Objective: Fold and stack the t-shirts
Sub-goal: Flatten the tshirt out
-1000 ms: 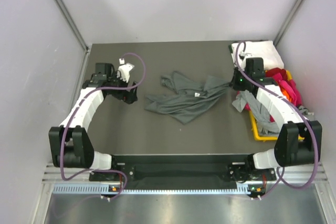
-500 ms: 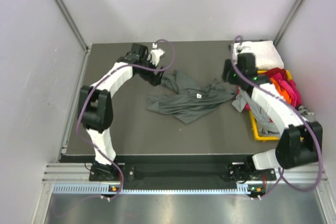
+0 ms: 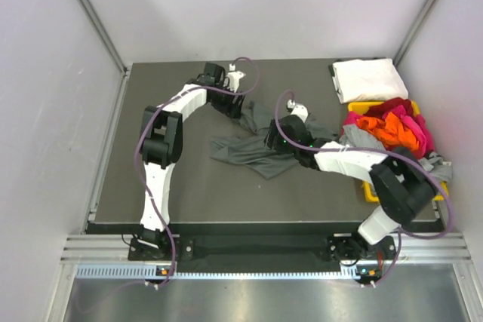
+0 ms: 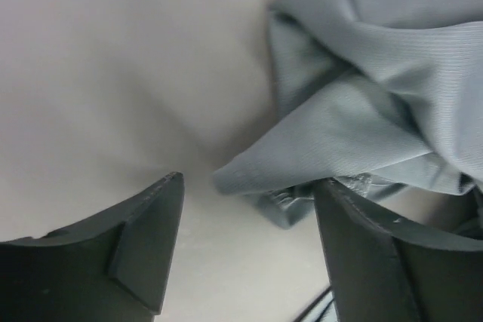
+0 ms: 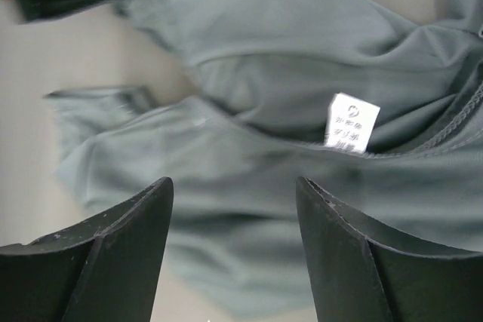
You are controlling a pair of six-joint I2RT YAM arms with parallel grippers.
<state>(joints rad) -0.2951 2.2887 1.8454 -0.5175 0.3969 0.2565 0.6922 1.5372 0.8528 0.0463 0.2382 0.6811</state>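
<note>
I look at the yellow bin (image 3: 367, 191) first. It sits at the right edge of the table (image 3: 181, 194) and holds a loose heap of t-shirts: an orange one (image 3: 377, 124) on top, a red one (image 3: 396, 107) behind it, a pink one (image 3: 419, 133) on the right side, and a light grey one (image 3: 356, 136) spilling over the rim. A white t-shirt (image 3: 365, 78) lies folded on the table just beyond the bin, in the far right corner.

The dark grey t-shirt (image 3: 253, 152) lies crumpled near the middle of the table.

My left arm (image 3: 185, 99) stretches out to the far side, its wrist turned down at the shirt's far left end. The left jaws are spread. A folded corner of the grey cloth (image 4: 377, 96) lies between them, not pinched.

My right arm (image 3: 347, 160) reaches left across the table, low over the shirt's middle. The right jaws are spread over the grey fabric (image 5: 264, 164), near its white neck label (image 5: 343, 122), and grip nothing.
</note>
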